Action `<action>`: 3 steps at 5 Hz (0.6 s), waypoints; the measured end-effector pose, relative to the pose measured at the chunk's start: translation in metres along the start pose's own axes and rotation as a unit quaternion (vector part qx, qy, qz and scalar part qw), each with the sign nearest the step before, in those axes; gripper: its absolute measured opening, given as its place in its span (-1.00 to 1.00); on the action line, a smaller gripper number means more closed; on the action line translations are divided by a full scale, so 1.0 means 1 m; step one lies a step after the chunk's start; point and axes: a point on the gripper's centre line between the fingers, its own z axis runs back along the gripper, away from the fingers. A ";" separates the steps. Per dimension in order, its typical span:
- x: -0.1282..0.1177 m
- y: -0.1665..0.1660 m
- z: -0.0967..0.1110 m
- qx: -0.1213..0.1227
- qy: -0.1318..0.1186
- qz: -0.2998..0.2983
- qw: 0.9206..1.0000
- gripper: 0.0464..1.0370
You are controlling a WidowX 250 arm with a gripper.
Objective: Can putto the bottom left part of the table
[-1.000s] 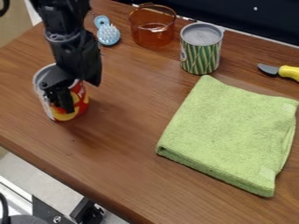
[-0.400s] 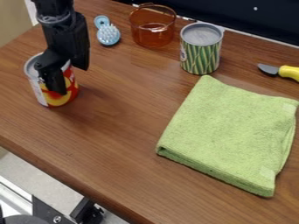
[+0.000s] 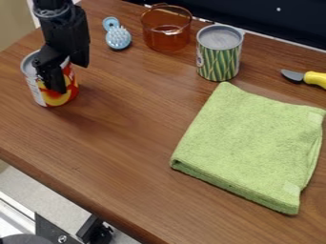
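Observation:
At the upper left, the black gripper (image 3: 52,74) is shut on a red and yellow can (image 3: 60,97) with a white part on its left side. One finger lies across the can's front, and the can's far side is partly hidden behind the gripper. The can is close to upright; whether its base touches the wooden table (image 3: 121,157) cannot be told. A second can (image 3: 218,57), striped green and yellow with a grey top, stands upright at the upper middle, well to the right of the gripper.
A folded green towel (image 3: 248,147) covers much of the table's right side. Along the back are an amber transparent pot (image 3: 167,33), a light blue brush (image 3: 117,38) and a yellow-handled knife (image 3: 313,79). The table's front edge slants down from left to lower middle.
The gripper and the red and yellow can have moved together up and to the left in the view, toward the table's far left. The other objects have kept their places.

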 end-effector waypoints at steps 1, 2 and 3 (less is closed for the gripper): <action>-0.005 0.007 0.004 0.006 0.002 0.005 1.000 0.93; -0.003 0.008 0.004 0.005 0.004 0.022 1.000 0.93; 0.008 0.007 0.003 -0.001 -0.016 0.064 0.998 0.93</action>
